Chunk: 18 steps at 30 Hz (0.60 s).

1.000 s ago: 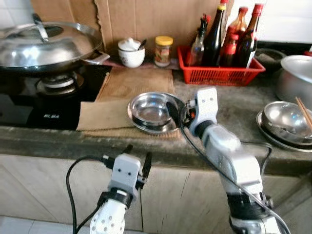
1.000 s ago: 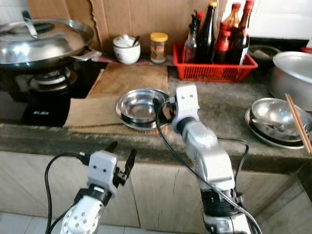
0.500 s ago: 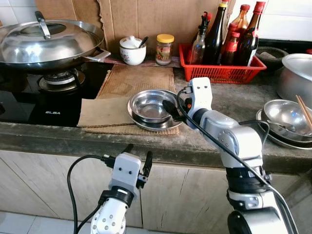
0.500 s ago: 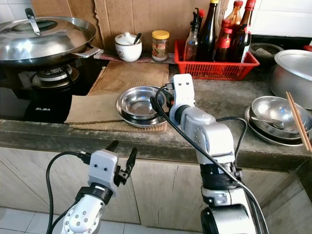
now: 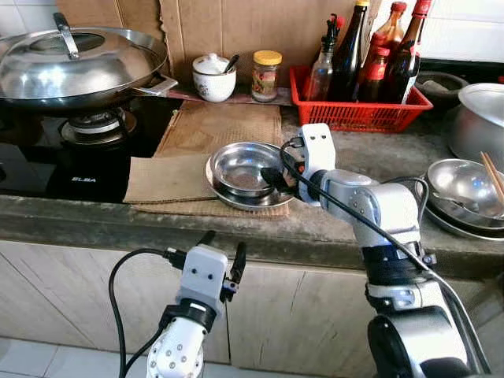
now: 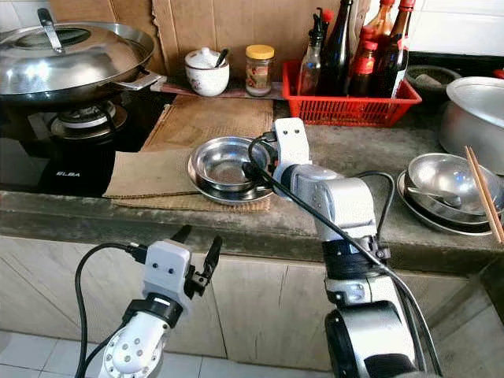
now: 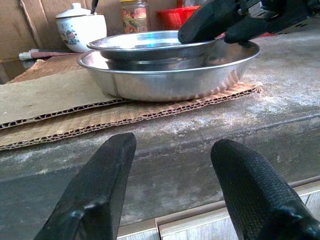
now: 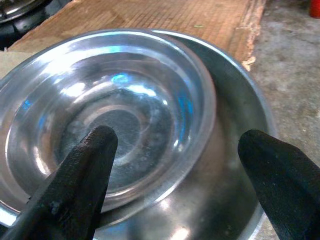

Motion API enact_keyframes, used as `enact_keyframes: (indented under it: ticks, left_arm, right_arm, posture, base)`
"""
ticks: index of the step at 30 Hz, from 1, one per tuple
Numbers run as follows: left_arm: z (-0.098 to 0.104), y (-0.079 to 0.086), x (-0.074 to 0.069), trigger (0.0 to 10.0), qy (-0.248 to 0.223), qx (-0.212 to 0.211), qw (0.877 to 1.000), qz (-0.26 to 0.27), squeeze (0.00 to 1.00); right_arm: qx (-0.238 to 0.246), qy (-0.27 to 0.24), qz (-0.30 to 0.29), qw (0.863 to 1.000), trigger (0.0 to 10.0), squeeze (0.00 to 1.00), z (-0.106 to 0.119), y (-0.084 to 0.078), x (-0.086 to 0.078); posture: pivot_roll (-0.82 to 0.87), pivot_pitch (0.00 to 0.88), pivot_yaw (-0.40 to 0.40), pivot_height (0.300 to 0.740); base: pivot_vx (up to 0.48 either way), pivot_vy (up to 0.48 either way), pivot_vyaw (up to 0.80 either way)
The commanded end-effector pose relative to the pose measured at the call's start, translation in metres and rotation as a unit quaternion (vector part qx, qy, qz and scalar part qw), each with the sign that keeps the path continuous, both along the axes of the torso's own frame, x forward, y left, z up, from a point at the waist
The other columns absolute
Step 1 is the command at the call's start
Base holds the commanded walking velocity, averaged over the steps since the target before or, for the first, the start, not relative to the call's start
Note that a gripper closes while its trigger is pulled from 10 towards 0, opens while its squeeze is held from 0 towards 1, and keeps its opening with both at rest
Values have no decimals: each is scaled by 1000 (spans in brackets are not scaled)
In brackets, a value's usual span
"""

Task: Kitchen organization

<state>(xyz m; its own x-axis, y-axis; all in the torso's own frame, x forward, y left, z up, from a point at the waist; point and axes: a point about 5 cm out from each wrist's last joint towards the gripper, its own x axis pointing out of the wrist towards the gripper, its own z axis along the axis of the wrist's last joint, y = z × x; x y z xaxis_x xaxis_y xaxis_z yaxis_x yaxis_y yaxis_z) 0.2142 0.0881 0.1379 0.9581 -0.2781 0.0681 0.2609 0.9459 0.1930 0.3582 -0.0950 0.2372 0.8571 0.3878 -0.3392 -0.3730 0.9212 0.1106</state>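
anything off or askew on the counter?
Mostly tidy. The small bowl sits off-centre in the larger steel dish, pushed to one side. The cardboard mat beneath is ragged at the edges. Chopsticks lie loose across the bowls at right.

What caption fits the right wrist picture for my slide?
Right gripper, open, straddles the rim of a small steel bowl nested in a bigger one.
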Motion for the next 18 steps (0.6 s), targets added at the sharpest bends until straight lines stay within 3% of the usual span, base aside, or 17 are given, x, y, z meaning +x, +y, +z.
enact_keyframes:
  ticks: [1, 18]
  left_arm:
    - [-2, -2, 0, 10000, 3, 4, 1000, 0, 0]
    - [-1, -2, 0, 10000, 5, 3, 1000, 4, 0]
  right_arm:
    - [-4, 5, 4, 1000, 10000, 0, 4, 1, 2]
    - [21, 34, 25, 999, 10000, 0, 13, 13, 13]
  posture:
    - [167, 53, -68, 740]
    - [161, 70, -76, 740]
  base:
    - [0, 0, 0]
    - [0, 0, 0]
